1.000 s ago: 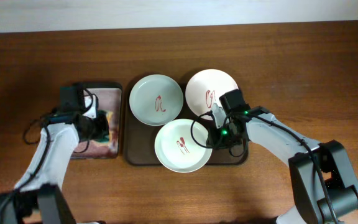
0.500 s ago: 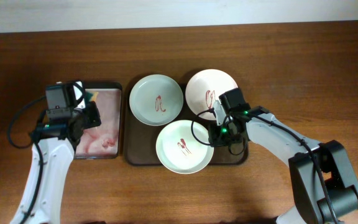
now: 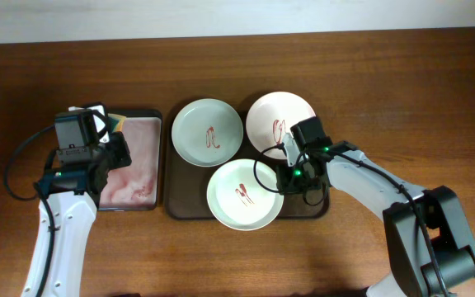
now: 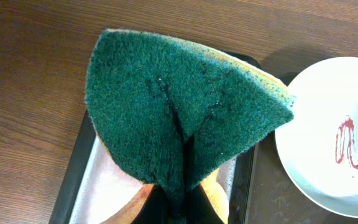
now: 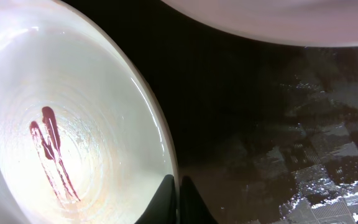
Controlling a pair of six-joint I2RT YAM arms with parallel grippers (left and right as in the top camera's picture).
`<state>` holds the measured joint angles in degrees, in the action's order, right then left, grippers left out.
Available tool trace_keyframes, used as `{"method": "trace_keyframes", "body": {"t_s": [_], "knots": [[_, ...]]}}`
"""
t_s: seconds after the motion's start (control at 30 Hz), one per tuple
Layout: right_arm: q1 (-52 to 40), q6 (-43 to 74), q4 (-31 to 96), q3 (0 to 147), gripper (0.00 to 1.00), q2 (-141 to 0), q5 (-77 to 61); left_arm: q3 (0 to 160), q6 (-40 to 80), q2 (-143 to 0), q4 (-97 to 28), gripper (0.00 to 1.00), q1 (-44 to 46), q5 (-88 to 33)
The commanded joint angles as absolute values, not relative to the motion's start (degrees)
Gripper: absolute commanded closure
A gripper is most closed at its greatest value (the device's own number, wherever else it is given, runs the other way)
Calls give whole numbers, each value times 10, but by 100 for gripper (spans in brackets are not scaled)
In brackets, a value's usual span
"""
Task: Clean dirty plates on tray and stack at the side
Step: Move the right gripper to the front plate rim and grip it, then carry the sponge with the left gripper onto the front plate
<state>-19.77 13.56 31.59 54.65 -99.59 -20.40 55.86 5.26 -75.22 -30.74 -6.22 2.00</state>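
currently holds the green scouring sponge [image 4: 179, 106] clamped in the left gripper [image 4: 180, 196], raised over the small black tray [image 3: 161, 165], just beside the dark brown tray [image 3: 180, 208]. shows all three dirty plates on that brown tray, red smears unwiped: left plate [image 3: 190, 140], back right plate [image 3: 297, 111], front plate [image 5: 104, 74]. places the right gripper [image 5: 178, 200] at the front plate's rim, fingers almost together; cannot tell if really pinching it. risks, probably: sliding or tipping the front plate against its neighbours if the rim hold is weak when the sponge presses; losing the folded sponge from a narrow pinch.
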Motion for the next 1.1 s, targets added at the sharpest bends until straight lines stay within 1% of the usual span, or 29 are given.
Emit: {"method": "trace_keyframes", "body": {"t_s": [0.0,0.4,0.6,0.73,1.07], "knots": [[-202,140,314,557,96,-1001,-188,572,58,-741,-304,100,-60,26],[-202,140,314,557,96,-1001,-188,571,58,-743,-311,100,-60,26],[-202,140,314,557,96,-1001,-188,558,58,-787,-327,100,-60,22],[-202,140,314,557,96,-1001,-188,545,58,-845,-328,100,-60,-36],[-202,140,315,557,96,-1001,-188,545,58,-937,-329,100,-57,-102]]}}
